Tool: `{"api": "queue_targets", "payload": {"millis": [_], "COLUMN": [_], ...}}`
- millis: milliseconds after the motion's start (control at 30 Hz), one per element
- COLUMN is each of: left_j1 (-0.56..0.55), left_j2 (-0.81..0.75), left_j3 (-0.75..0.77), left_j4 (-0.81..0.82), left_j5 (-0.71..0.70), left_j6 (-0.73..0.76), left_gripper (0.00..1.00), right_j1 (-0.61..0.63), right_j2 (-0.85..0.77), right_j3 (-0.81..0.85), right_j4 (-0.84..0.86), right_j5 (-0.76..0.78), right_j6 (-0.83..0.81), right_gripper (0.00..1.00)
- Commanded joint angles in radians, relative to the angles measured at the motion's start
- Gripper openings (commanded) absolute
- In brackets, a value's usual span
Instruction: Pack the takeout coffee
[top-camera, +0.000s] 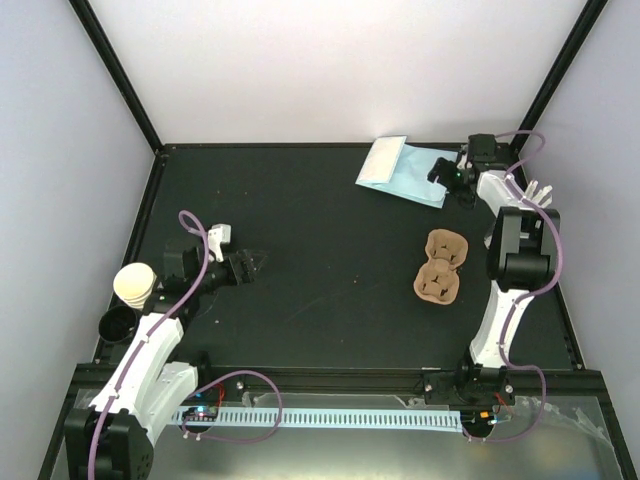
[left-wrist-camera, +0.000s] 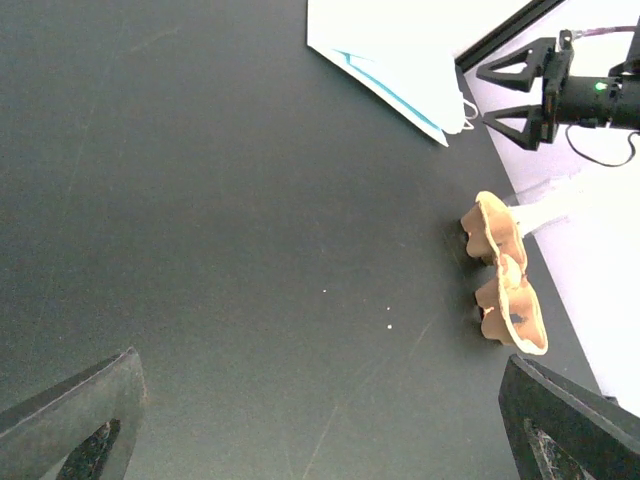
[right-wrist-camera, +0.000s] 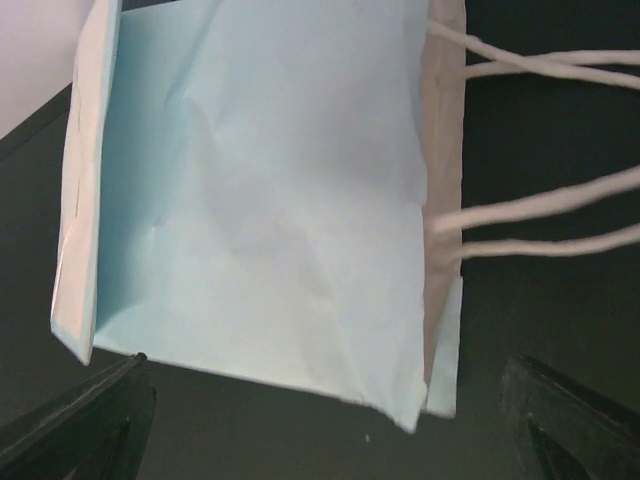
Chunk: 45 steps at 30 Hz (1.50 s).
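The brown pulp cup carrier (top-camera: 442, 265) lies right of the table's middle; the left wrist view shows the carrier (left-wrist-camera: 505, 275) from the side. A stack of cream paper cups (top-camera: 133, 283) and black lids (top-camera: 118, 324) sit at the left edge, beside the left arm. My left gripper (top-camera: 256, 263) is open over bare mat, far from the carrier; the left wrist view shows this gripper (left-wrist-camera: 320, 440) empty. My right gripper (top-camera: 441, 174) hovers open at the handle end of the light-blue bag, and the right wrist view shows the right gripper (right-wrist-camera: 320, 440) empty, just short of the bag's edge.
The light-blue paper bag (top-camera: 398, 171) lies flat at the back right, with the bag (right-wrist-camera: 270, 190) and its white handles (right-wrist-camera: 540, 225) in the right wrist view. White sticks (top-camera: 537, 193) stand at the right edge behind the right arm. Black frame rails border the mat.
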Motion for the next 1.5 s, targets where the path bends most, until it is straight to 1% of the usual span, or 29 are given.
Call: {"api": "queue_targets", "payload": {"millis": [0,133,300,467,567,667,700,800,1000,1067,1233,1467], "left_j1": [-0.003,-0.003,-0.003,-0.004,-0.004,-0.003,-0.004,-0.004,-0.003,-0.004,-0.004,-0.026], "left_j2": [-0.005,0.001,0.003,0.009,0.015,0.02,0.019,0.013,0.006,0.005,0.012,0.024], "left_j3": [0.034,0.034,0.036,0.033,0.033,0.033,0.033,0.031,0.032,0.031,0.029,0.051], "left_j4": [0.037,0.065,0.079,0.087,0.087,0.087,0.086,0.085,0.086,0.087,0.113,0.135], "left_j5": [0.013,0.021,0.021,0.021,0.022,0.026,0.026,0.025,0.039,0.045,0.095,0.136], "left_j6": [0.029,0.021,0.01,0.008,0.006,0.003,0.003,-0.001,-0.007,-0.008,-0.026,-0.064], "left_gripper": [0.99,0.99,0.99,0.99,0.99,0.99,0.99,0.99,0.99,0.99,0.99,0.99], "right_j1": [-0.006,-0.007,-0.013,-0.021,-0.022,-0.022,-0.021,-0.022,-0.016,-0.006,0.045,0.18], "right_j2": [0.075,0.131,0.202,0.242,0.257,0.254,0.248,0.22,0.121,0.074,-0.082,-0.364], "right_j3": [0.102,0.158,0.239,0.261,0.267,0.265,0.262,0.24,0.193,0.17,0.067,-0.177], "right_j4": [-0.004,-0.014,-0.048,-0.045,-0.043,-0.039,-0.039,-0.017,0.002,0.007,0.028,0.08], "right_j5": [-0.031,0.004,0.006,-0.03,-0.08,-0.129,-0.143,-0.177,-0.221,-0.238,-0.275,-0.267], "right_j6": [-0.016,-0.015,-0.016,-0.01,-0.009,-0.003,-0.001,-0.002,-0.044,-0.062,-0.085,-0.062], "right_gripper": [0.94,0.92,0.91,0.81,0.76,0.69,0.65,0.48,0.11,0.03,0.02,0.05]}}
